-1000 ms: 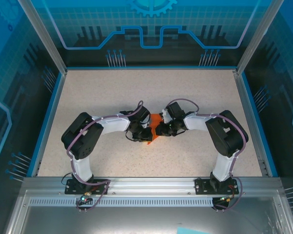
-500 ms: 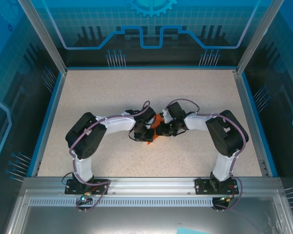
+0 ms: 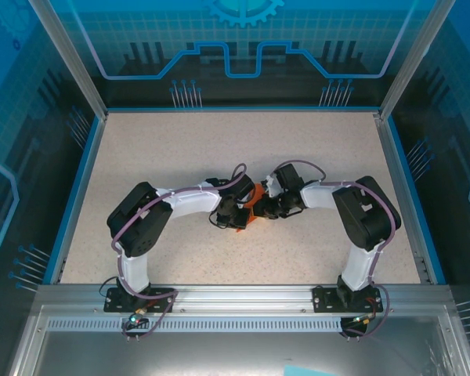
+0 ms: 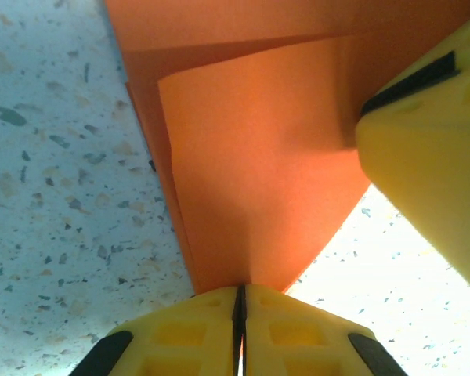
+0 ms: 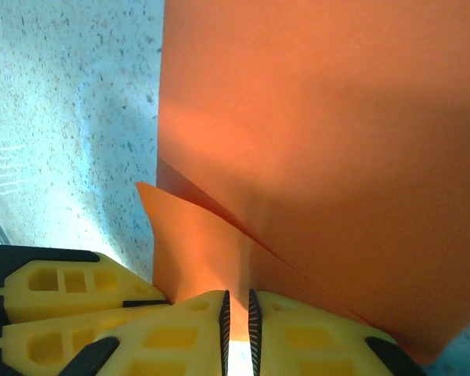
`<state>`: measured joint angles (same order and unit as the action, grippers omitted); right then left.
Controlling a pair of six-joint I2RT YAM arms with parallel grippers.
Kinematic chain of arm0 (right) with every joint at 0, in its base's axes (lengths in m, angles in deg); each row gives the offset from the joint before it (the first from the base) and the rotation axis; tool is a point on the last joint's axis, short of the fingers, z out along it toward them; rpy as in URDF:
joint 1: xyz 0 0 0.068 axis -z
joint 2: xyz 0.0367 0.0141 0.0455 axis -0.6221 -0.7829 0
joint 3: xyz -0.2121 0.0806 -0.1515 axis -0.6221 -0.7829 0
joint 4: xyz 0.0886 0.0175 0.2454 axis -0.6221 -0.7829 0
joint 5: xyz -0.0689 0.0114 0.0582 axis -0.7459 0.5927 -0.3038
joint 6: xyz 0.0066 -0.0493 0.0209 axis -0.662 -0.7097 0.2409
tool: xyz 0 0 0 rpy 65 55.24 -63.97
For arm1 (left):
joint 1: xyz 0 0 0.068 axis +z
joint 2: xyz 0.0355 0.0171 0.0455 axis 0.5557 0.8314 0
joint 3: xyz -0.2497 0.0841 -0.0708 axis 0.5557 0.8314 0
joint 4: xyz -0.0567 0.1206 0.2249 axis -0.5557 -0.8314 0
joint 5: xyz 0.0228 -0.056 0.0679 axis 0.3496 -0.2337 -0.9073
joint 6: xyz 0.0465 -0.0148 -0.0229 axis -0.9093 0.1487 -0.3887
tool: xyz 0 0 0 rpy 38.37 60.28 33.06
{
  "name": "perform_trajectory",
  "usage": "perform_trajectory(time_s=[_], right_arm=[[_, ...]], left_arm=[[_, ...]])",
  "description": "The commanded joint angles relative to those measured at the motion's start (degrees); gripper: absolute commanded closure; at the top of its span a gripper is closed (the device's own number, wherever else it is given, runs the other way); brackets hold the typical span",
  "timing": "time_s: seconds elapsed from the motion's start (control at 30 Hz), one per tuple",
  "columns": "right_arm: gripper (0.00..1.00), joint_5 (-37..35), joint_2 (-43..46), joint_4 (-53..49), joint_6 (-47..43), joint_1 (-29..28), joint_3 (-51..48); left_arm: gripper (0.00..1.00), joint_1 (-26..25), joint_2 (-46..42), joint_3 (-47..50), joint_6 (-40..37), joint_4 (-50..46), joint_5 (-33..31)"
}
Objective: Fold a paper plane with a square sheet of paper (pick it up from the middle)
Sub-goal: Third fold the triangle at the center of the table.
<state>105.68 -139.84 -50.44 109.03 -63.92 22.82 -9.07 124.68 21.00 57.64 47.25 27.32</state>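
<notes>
The top camera shows both arms bent inward over the middle of the speckled table [image 3: 180,149]. The left fingers [image 3: 236,211] and right fingers [image 3: 266,208] face each other with the paper plane [image 3: 251,205] between them. Little of the orange shows there, because the wrists and looping cables [image 3: 233,176] cover most of it.

The left wrist camera is much closer. The left fingers [image 4: 240,299] are pressed together on a narrowing lower end of the paper plane [image 4: 251,172], whose overlapping layers meet along a crease near the top. One of the right fingers [image 4: 431,157] touches the sheet's right side.

In the right wrist camera, the right fingers [image 5: 237,304] are slightly open, not yet pinching the paper plane [image 5: 321,141] that runs down to them. A second flap peels away at lower left, just beside one of the left fingers [image 5: 55,294].

Blue printed enclosure walls [image 3: 235,47] ring the table, and an aluminium rail [image 3: 235,301] carries the arm bases.

Both close views cut off the plane's outline. Whether it rests on the table or hangs clear is hard to judge.
</notes>
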Motion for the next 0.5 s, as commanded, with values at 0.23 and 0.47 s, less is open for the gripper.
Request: perform_trajectory(time_s=[0.23, 0.47], right_arm=[[0.82, -5.81, 2.48, -4.20, -2.48, 6.03, -0.63], [0.82, -4.91, 7.92, -5.93, -1.64, 4.40, -1.46]], left_arm=[[0.90, -0.99, 7.18, 5.88, -0.76, -3.80, -2.58], [0.90, -0.98, 7.16, 5.06, -0.76, -3.25, -1.81]])
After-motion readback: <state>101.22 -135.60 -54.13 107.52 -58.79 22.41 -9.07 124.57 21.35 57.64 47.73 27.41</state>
